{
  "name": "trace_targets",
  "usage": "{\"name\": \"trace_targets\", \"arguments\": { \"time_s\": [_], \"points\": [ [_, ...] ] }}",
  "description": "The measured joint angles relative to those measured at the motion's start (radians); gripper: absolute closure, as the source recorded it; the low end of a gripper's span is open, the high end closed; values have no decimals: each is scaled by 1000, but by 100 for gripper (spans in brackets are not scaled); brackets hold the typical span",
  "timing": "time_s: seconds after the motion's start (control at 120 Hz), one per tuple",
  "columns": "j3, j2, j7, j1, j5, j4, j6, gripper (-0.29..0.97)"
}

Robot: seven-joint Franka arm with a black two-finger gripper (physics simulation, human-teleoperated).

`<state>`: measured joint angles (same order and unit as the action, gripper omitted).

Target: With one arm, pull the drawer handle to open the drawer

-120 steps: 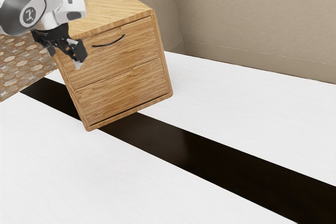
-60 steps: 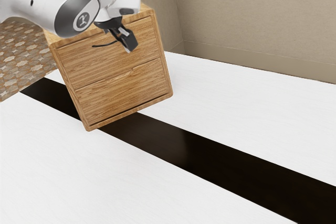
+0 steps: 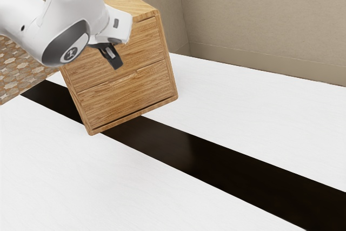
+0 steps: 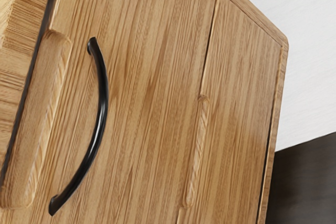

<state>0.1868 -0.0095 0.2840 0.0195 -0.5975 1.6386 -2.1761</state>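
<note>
**Lining up on the handle before the pull**

The tool [image 3: 114,62] is hanging in front of the upper drawer [image 3: 141,40] of the wooden cabinet [image 3: 127,106], and the arm [image 3: 59,20] is covering the pull in the exterior view. Whether the tool is spread or pressed together cannot be told. In the wrist view the drawer handle [image 4: 100,124] is showing as a thin black bow, standing proud of the drawer front with both ends fixed to the wood, close under the hand. The upper drawer is looking shut, its front sitting about level with the lower drawer [image 3: 124,87].

The step in hand is judged to be the approach to the grasp. To do it well, the tool should be closing across the middle of the bow, where the gap behind the bar is widest. The pull should then be running straight out along the drawer's own slide. Since the cabinet is sitting skewed on the surface, a pull off that line is risking a jam or dragging the whole cabinet.

The surface [image 3: 254,106] is showing white, with 1 broad black stripe [image 3: 216,160] crossing it diagonally and passing under the cabinet. Behind it a plain beige wall [image 3: 259,9] is rising, and a patterned floor [image 3: 19,66] is showing at the exterior view's left.
</note>
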Motion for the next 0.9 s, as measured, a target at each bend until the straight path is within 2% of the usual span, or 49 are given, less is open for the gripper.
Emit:
{"name": "trace_targets", "arguments": {
  "time_s": [0.208, 0.333, 0.517, 0.9],
  "points": [
    [4, 21, 24, -32, 3, -33, -19, 2],
    [-17, 78, 38, -65, 7, -89, -26, 2],
    [-46, 128, 53, 9, 27, -113, -29, 2],
    [-12, 125, 75, -32, 24, -109, -34, 2]
  ]
}}
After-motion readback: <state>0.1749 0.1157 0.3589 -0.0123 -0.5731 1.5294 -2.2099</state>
